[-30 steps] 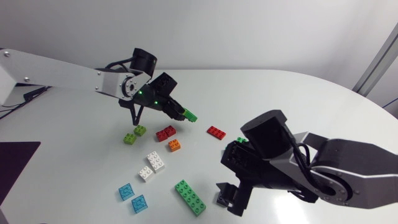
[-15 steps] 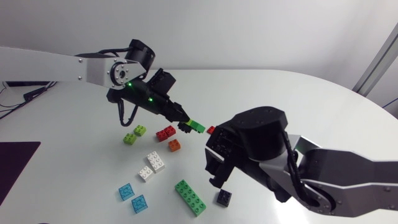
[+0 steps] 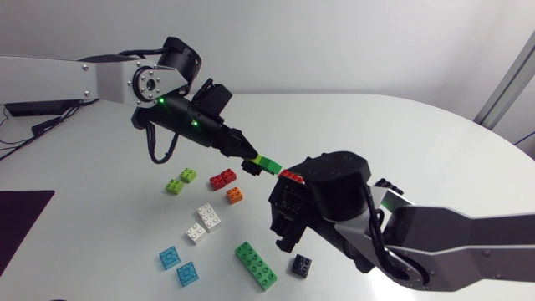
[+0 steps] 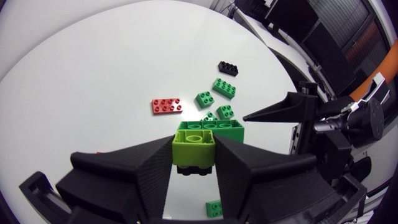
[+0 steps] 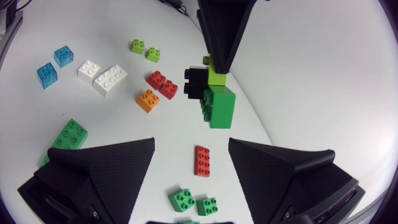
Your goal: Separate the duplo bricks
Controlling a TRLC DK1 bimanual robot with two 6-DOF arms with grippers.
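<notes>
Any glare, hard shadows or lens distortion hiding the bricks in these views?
Head view: even light, faint shadows under the bricks; the right arm hides part of the table. Left wrist view: fisheye bows the table edge; the left claw and its stack show plainly. Right wrist view: same bowing, no glare; the open right claw covers some table.

— What does the left arm [image 3: 84, 79] look like?
— It has a pale silver-white link and a round black joint. There is a silver disc [image 3: 151, 84] ringed with small screws, small green lights [image 3: 194, 124] and a looping cable [image 3: 155, 144], also black.
— And the right arm [image 3: 468, 247]?
— Grey links behind a bulky black housing [image 3: 330, 196].
— The hands?
— Both are matte black with broad wedge fingers. The left hand [image 4: 193, 149] is finely dotted, and so is the right hand [image 5: 191, 143].
</notes>
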